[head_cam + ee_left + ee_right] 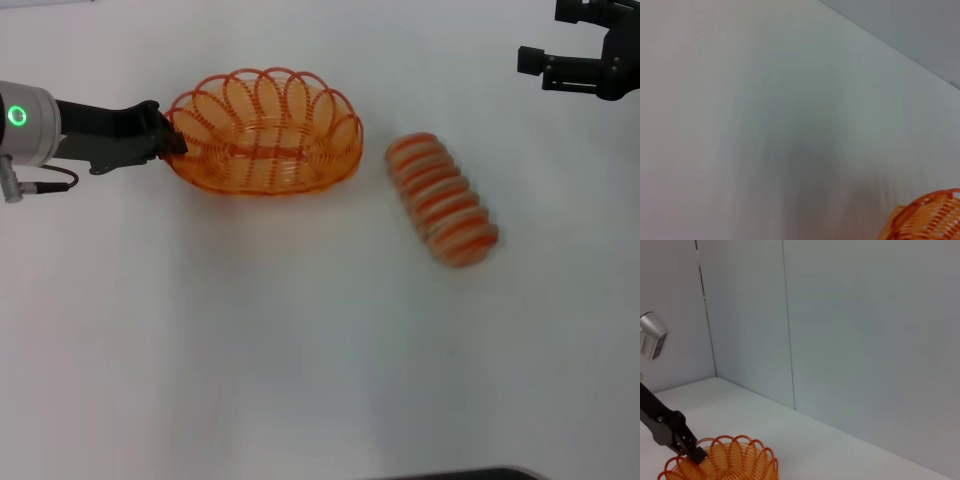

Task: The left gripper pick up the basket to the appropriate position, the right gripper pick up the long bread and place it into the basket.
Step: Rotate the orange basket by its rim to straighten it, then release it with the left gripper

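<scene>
The orange wire basket (262, 160) sits on the white table at the upper middle of the head view. My left gripper (172, 140) reaches in from the left and is shut on the basket's left rim. The right wrist view shows the same grip (692, 452) on the basket (730, 462). A corner of the basket also shows in the left wrist view (932, 217). The striped orange and cream long bread (443, 198) lies on the table to the right of the basket, apart from it. My right gripper (585, 50) hangs open and empty at the far right, above and beyond the bread.
The white table (300, 350) stretches bare in front of the basket and bread. A grey panelled wall (840, 315) stands behind the table's far edge. A dark edge shows at the bottom of the head view (460, 474).
</scene>
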